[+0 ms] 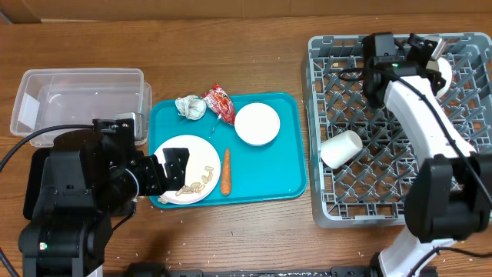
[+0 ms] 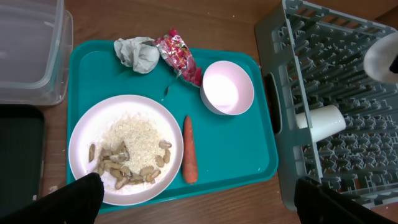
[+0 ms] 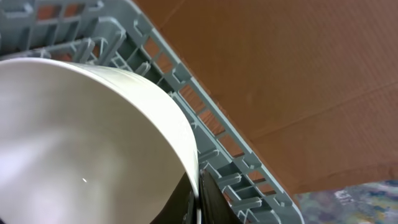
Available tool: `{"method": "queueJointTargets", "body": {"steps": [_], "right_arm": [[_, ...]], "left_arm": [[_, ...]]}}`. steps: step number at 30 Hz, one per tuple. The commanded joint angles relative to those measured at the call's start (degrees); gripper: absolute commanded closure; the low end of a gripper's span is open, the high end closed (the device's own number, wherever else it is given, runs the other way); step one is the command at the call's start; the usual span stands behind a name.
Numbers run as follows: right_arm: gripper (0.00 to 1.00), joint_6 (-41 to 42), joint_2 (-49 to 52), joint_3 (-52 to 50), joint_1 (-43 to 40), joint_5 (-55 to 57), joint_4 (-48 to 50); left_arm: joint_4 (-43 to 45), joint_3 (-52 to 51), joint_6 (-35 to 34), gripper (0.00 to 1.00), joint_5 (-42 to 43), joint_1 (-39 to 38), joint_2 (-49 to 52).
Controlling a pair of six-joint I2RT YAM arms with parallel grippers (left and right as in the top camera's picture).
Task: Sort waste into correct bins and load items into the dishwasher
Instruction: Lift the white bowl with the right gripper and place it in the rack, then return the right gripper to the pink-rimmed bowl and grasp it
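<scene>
Left pincer (image 1: 171, 166): jaws spread wide, holding nothing. It hangs over the left rim of the plate (image 1: 194, 151). In the wrist view its dark fingertips (image 2: 84, 196) show at the two lower corners.
Left arm pose: high at the table's left, forearm reaching right toward the teal tray (image 1: 286, 181).
Left edge: a clear bin (image 1: 77, 100) stands beyond the arm, and a black bin (image 2: 18, 155) is just beside the tray's left side.
Tray load: the plate carries rice and peanuts. A carrot (image 1: 226, 171) lies just right of it. Crumpled tissue (image 1: 189, 106) and a red wrapper (image 1: 219, 102) are at the far edge, with a white bowl (image 1: 257, 124) beside them.
Open room: bare teal surface to the right of the carrot, and a strip of table between tray and dish rack (image 1: 323, 201).
Rack: a white cup (image 1: 340, 148) lies on its side near the left wall.
Right pincer (image 1: 430, 61): clamped on the rim of a white vessel (image 3: 93, 137) at the rack's far right corner. Cup or bowl, cannot tell.
Right arm pose: stretched from the near edge across the rack.
</scene>
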Motion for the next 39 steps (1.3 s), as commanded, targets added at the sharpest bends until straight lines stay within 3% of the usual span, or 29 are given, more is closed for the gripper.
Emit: {"method": "queueJointTargets", "body": {"steps": [1,11,13,16,17,21,24,28,33,39], "right_arm": [[0.96,-0.79,2.71,-0.31,0.17,4.07,-0.07],[0.95,-0.72,4.87,-0.35,6.12,2.95,-3.21],[0.85,-0.26,4.87,-0.35,8.66,3.1,-4.46],[0.48,0.11,4.87,-0.35,11.63,3.48,-5.29],[0.42,0.13,4.85,-0.33,12.44,3.41,-5.75],[0.34,8.37,2.95,1.77,16.13,1.66,-13.2],[0.29,11.82,-0.7,4.9,19.41,-7.72,-17.27],[0.29,5.18,-5.51,8.9,24.35,-37.27,-16.61],[0.43,2.47,-6.4,8.33,28.11,-70.9,-11.37],[0.46,10.6,-2.67,0.85,29.44,-72.54,-2.73]], "left_arm": [[0.02,1.18,1.36,0.0,0.61,0.24,-0.13],[0.02,1.18,1.36,0.0,0.61,0.24,-0.13],[0.02,1.18,1.36,0.0,0.61,0.24,-0.13],[0.02,1.18,1.36,0.0,0.61,0.24,-0.13],[0.02,1.18,1.36,0.0,0.61,0.24,-0.13],[0.02,1.18,1.36,0.0,0.61,0.24,-0.13],[0.02,1.18,1.36,0.0,0.61,0.24,-0.13],[0.02,1.18,1.36,0.0,0.61,0.24,-0.13],[0.02,1.18,1.36,0.0,0.61,0.24,-0.13],[0.02,1.18,1.36,0.0,0.61,0.24,-0.13]]}}
